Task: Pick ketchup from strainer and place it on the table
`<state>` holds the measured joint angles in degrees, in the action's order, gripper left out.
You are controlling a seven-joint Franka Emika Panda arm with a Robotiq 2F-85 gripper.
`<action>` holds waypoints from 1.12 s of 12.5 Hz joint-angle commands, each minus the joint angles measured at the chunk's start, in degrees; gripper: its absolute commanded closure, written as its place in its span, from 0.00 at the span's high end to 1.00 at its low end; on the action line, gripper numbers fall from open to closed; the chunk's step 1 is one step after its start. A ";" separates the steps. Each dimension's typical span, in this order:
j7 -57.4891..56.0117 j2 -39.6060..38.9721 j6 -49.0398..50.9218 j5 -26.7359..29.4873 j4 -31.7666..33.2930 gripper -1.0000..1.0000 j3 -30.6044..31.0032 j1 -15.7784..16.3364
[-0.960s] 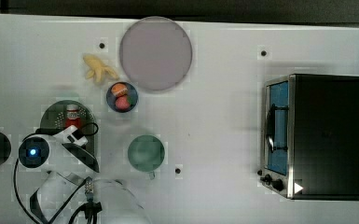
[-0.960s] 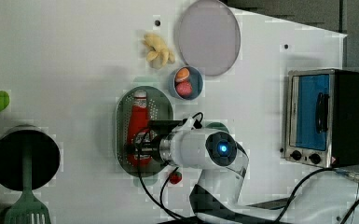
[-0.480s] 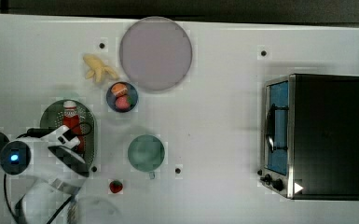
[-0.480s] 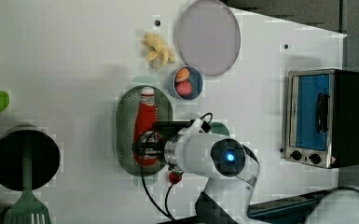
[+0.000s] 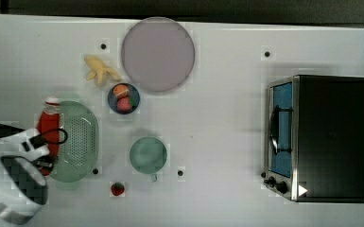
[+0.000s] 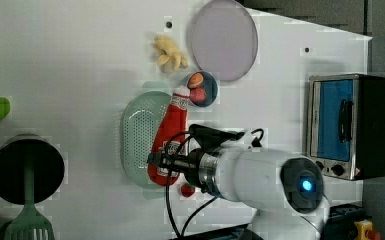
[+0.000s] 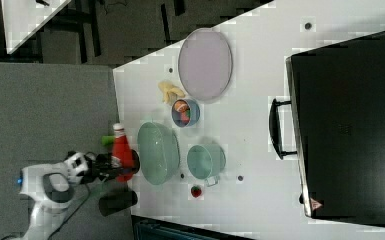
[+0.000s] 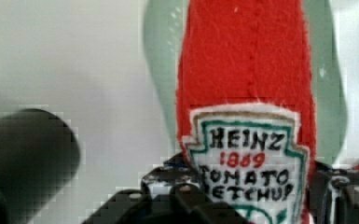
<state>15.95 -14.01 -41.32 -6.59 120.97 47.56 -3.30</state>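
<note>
The ketchup (image 5: 48, 126), a red soft bottle with a white cap and a white label, hangs lifted over the top view's left rim of the strainer (image 5: 78, 142). My gripper (image 5: 44, 144) is shut on its lower body. The left view has the ketchup (image 6: 172, 131) tilted above the pale green strainer (image 6: 139, 135), with the gripper (image 6: 163, 163) holding its base. In the wrist view the ketchup (image 8: 247, 84) stands between the dark fingers (image 8: 165, 186), the strainer (image 8: 161, 70) behind it. The white table (image 5: 217, 118) lies below.
A grey-lilac plate (image 5: 157, 53), a banana bunch (image 5: 100, 71), a blue bowl of fruit (image 5: 123, 98), a green cup (image 5: 148, 154) and a strawberry (image 5: 117, 188) lie near the strainer. A toaster oven (image 5: 319, 137) stands at the top view's right. A black pot with a green spatula (image 6: 27, 167) shows in the left view.
The gripper closed on the ketchup in the strainer and lifted it. Bottle and arm have shifted toward the top view's left.
</note>
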 commanded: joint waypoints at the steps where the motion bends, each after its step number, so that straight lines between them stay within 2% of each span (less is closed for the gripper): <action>1: 1.09 2.39 5.83 1.59 -5.36 0.60 -1.87 -3.04; 6: -10.49 2.67 20.16 1.53 -15.06 0.60 -8.18 -6.81; 10: -17.94 3.74 21.03 1.29 -15.68 0.60 -16.63 -9.78; 14: -31.13 3.85 20.91 1.05 -15.30 0.60 -26.06 -11.09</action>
<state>-7.43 -11.74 -21.21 -5.02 106.09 21.56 -14.22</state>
